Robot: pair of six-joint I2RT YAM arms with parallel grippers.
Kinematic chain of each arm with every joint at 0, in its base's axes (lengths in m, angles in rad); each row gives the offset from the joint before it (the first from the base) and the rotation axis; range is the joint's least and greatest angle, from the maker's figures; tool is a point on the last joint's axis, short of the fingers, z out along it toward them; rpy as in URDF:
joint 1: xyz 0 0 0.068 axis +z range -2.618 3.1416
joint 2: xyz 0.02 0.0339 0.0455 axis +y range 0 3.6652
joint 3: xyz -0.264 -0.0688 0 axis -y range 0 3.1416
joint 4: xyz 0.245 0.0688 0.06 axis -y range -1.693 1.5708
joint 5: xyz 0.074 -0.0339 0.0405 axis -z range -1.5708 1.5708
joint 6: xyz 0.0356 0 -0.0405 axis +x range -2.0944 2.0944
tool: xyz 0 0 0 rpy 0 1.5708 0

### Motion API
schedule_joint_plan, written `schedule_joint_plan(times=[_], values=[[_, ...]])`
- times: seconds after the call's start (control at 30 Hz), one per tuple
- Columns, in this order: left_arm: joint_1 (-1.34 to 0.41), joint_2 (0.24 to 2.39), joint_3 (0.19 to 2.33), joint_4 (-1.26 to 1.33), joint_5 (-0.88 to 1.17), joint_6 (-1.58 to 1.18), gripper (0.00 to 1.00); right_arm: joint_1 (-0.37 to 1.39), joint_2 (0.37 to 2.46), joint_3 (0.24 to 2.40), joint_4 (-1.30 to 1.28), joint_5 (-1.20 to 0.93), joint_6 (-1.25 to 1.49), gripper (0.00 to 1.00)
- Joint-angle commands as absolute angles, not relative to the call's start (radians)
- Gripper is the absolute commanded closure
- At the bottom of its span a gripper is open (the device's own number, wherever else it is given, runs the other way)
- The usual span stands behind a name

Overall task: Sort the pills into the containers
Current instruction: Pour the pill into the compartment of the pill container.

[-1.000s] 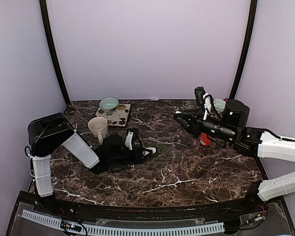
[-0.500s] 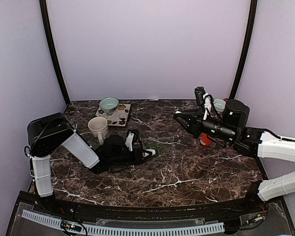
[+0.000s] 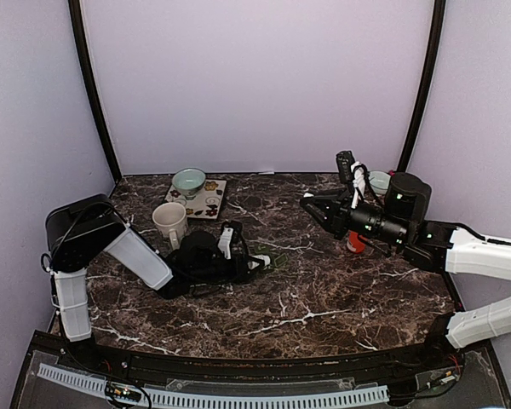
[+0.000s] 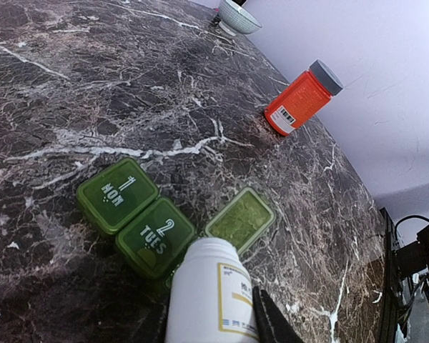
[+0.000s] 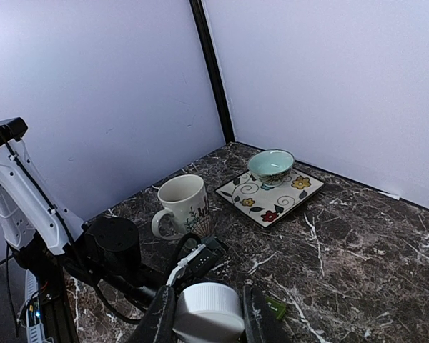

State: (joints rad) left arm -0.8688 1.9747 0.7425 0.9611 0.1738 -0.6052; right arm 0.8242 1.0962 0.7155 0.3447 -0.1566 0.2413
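The green pill organizer (image 4: 157, 229) lies on the dark marbled tabletop (image 4: 93, 86), and everything else is placed from it. Two of its lids are shut and read MON 1 and TUES 2. A third, paler lid beside TUES shows no label from this angle.

Directly over the near edge of the organizer, the left gripper (image 4: 222, 314) has its fingers (image 4: 272, 321) closed around a white pill bottle (image 4: 211, 286). The bottle's shoulder points toward the TUES lid.

Beyond the organizer, toward the right arm's side, an orange bottle with a grey cap (image 4: 300, 96) stands well apart and leans in the wrist view. Farther still in that direction sits a pale green bowl (image 4: 239, 16).

The right gripper (image 5: 209, 314) hangs above the tabletop, well apart from the organizer. Its fingers (image 5: 256, 318) are clamped on a white ribbed cap (image 5: 209, 307).

On the far left side of the organizer stands a cream mug (image 3: 170, 223). Behind it is a flowered square plate (image 3: 206, 203) carrying a second pale green bowl (image 3: 188, 181).
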Motion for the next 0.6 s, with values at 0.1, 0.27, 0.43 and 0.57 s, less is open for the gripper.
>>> schedule_joint_plan(times=[0.1,0.27,0.43,0.57], values=[[-0.88,1.934,0.723,1.016,0.163,-0.611,1.0,0.816,1.096,0.721,0.39,-0.164,0.246,0.9],[-0.879,1.962,0.687,1.116,0.181,-0.648,1.0,0.816,1.095,0.719,0.388,-0.164,0.248,0.9],[-0.879,1.968,0.67,1.169,0.196,-0.653,1.0,0.817,1.098,0.719,0.388,-0.167,0.251,0.9],[-0.878,1.971,0.66,1.183,0.201,-0.656,1.0,0.817,1.1,0.719,0.392,-0.168,0.257,0.9]])
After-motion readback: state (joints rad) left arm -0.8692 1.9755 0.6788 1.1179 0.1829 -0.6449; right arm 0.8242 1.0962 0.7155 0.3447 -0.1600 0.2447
